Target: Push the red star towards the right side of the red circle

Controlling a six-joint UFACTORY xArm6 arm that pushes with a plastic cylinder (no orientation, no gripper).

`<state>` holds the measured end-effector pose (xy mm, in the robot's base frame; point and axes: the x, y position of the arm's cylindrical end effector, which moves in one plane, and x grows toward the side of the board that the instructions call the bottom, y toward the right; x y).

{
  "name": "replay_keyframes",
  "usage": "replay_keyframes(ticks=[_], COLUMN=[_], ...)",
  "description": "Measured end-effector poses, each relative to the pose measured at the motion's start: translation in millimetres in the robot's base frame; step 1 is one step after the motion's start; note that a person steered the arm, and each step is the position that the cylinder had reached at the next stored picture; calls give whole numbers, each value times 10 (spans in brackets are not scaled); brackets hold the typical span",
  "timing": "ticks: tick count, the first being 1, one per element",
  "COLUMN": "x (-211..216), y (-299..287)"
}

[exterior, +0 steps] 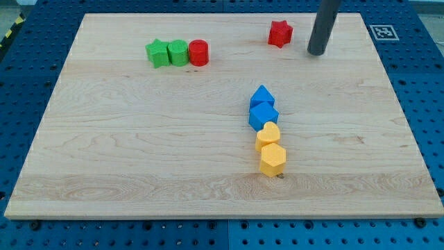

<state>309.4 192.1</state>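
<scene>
Red star (280, 33) just at nine o'clock of my tip (317, 52), apart; red circle (198, 53) farther at nine; no claw to judge.

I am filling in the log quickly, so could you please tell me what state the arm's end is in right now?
My tip: a bare rod with no pincer, holding nothing, just to the view's right of the red star, not touching it.
</scene>
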Motion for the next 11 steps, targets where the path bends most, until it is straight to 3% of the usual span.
replay_keyframes(ticks=[2,3,4,5,7,11], x=[-148,-521,-705,-651,-204,49], y=[292,245,-259,-744,-789,-1499])
